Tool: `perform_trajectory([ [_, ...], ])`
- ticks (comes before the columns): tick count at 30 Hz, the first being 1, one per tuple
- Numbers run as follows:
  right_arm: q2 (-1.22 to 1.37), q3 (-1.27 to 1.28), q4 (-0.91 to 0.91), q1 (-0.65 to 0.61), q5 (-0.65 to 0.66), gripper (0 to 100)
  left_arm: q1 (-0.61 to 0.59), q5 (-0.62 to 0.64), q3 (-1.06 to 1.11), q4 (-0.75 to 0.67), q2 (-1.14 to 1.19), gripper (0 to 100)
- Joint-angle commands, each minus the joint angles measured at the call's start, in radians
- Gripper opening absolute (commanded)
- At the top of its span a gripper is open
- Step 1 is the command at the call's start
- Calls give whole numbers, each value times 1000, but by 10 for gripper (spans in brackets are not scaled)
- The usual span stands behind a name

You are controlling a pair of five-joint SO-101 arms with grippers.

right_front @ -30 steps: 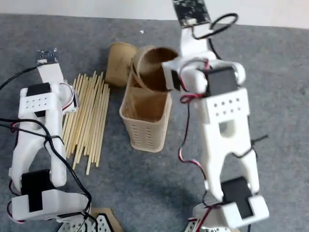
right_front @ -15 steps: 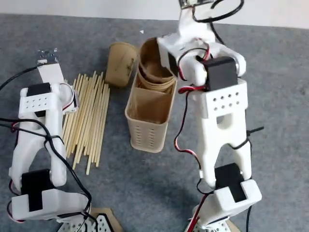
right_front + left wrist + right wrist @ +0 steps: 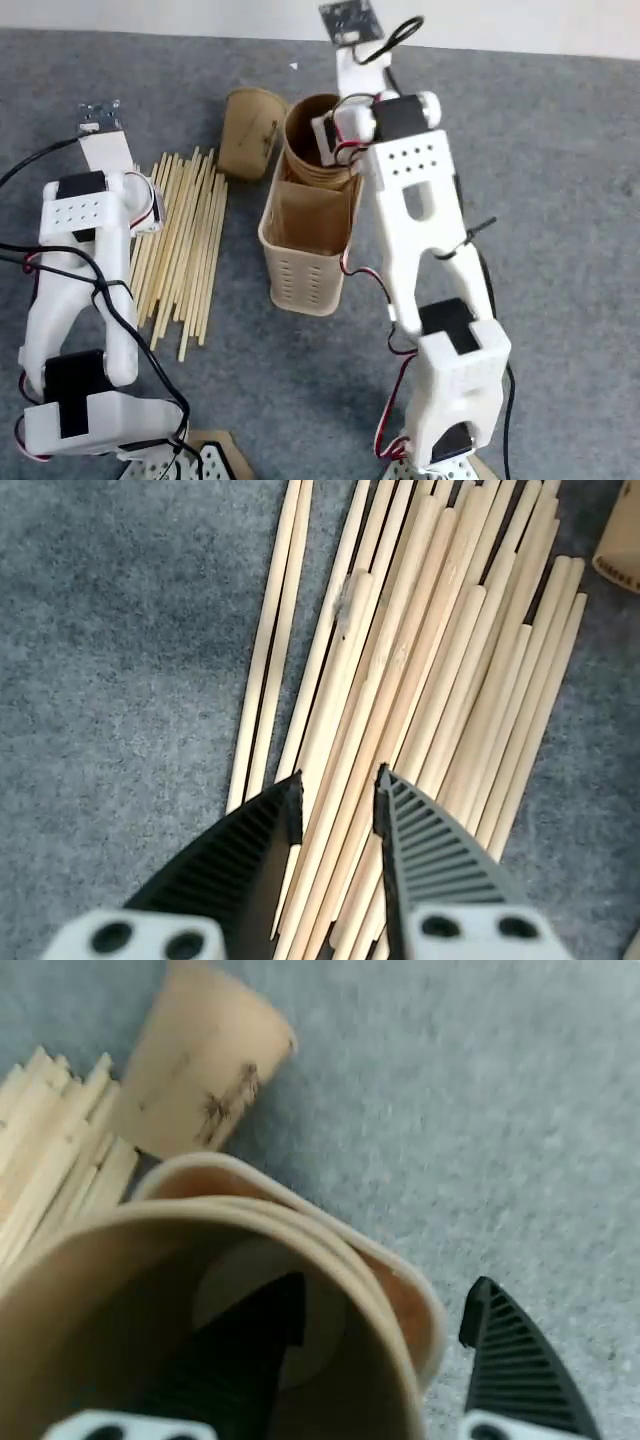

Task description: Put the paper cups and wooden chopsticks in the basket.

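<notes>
Grey carpet (image 3: 560,200). At 12 o'clock end of basket (image 3: 300,275), straddling cup (image 3: 300,140) with right pincer (image 3: 388,1285) wide (letting go, probably). At 9 o'clock, hovering over chopsticks (image 3: 185,240), left pincer (image 3: 338,795) narrow, empty.

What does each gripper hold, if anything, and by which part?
Nothing. Right gripper open, straddling the rim of the brown paper cup; left gripper open above pale wooden chopsticks.

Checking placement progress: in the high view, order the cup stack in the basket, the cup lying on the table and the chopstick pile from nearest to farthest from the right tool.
1. Cup stack: in the basket, right tool at its rim.
2. Lying cup: on the table, beside the basket's far end.
3. Chopstick pile: farther off, by the left arm.
</notes>
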Motion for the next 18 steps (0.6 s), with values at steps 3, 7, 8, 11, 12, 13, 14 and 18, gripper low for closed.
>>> perform_trajectory([
  [3,53,15,-4,21,6,260,10,11,-5,-9,-4,150],
  [7,48,2,21,24,3,260,10,11,-5,-14,-4,150],
  [8,28,-21,33,31,5,260,10,11,-5,-15,-4,150],
  [11,-64,-147,107,48,5,260,4,5,-19,-15,-12,149],
  [12,-97,-186,147,62,5,260,5,5,-25,-15,-13,150],
  [13,-130,-228,185,74,5,260,8,5,-48,-9,-13,150],
  [14,-168,-271,225,85,5,260,8,3,-74,-8,-13,150],
  [18,-332,-360,323,182,21,260,8,-75,-209,21,-4,151],
])
